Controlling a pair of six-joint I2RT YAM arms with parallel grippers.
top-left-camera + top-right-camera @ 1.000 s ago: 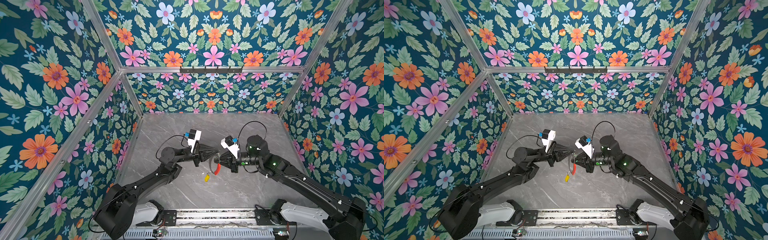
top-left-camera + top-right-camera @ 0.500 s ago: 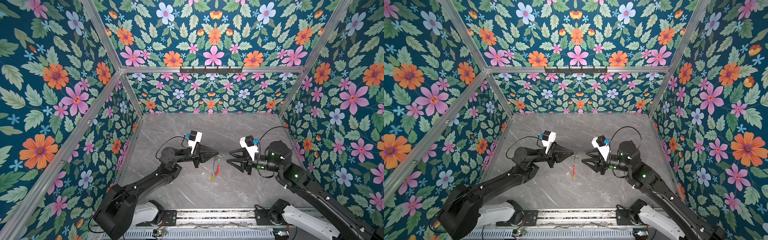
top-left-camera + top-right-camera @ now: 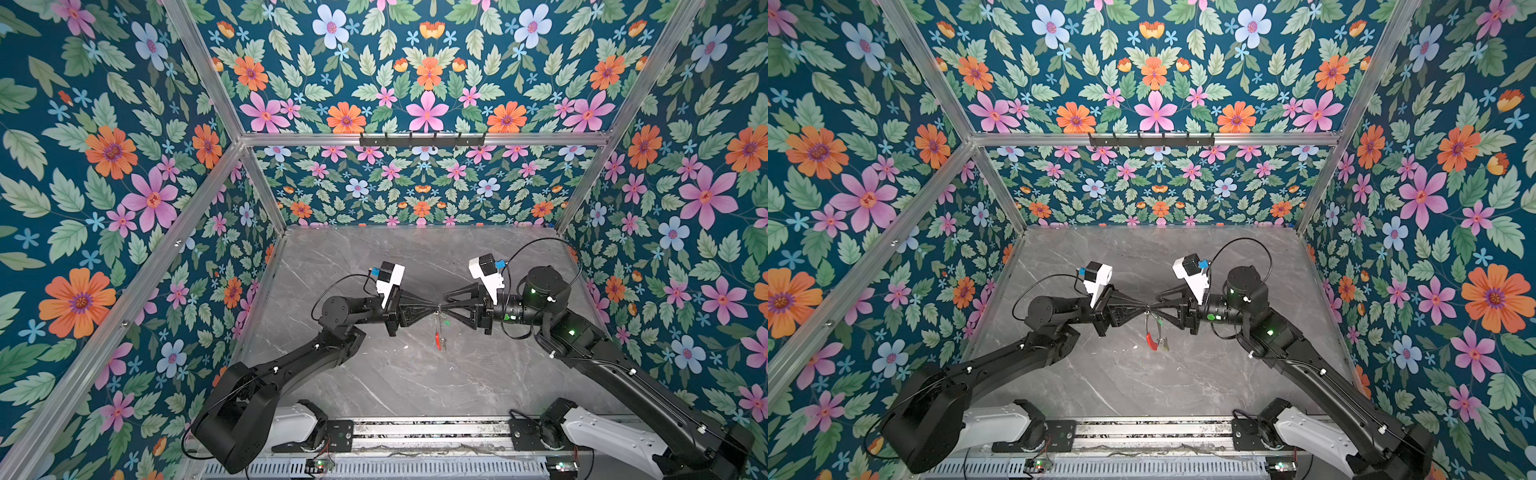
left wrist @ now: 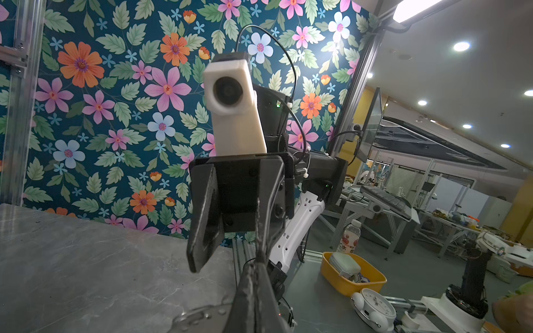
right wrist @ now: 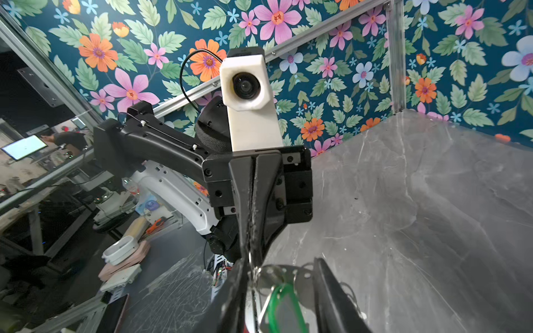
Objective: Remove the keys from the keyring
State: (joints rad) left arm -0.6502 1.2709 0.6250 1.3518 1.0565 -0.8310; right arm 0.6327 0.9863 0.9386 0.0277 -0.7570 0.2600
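**Item:** thin grey wire keyring with red sleeve (image 3: pixel 1150 338). It is hanging over the middle of the grey marbled bench (image 3: pixel 374 382), well away from every edge. Its lower end is clear of the surface.

**Left claw** (image 3: pixel 434 308): it is pinching the keyring's top, jaws closed tight on the wire.

**Right claw** (image 3: pixel 446 303): it is meeting the left claw tip to tip. Its jaws are standing apart and, in the right wrist view, straddling the green-headed metal key (image 5: pixel 284 307) without clamping it.

**Second key:** too small to be made out.

**Hazards, as judged:**
- The right claw may be closing on the wire or a stray ring instead of the key.
- A pull along the loop may be dragging the keyring out of the left claw's narrow pinch and dropping everything.
- The tips are crowding each other and may be colliding.
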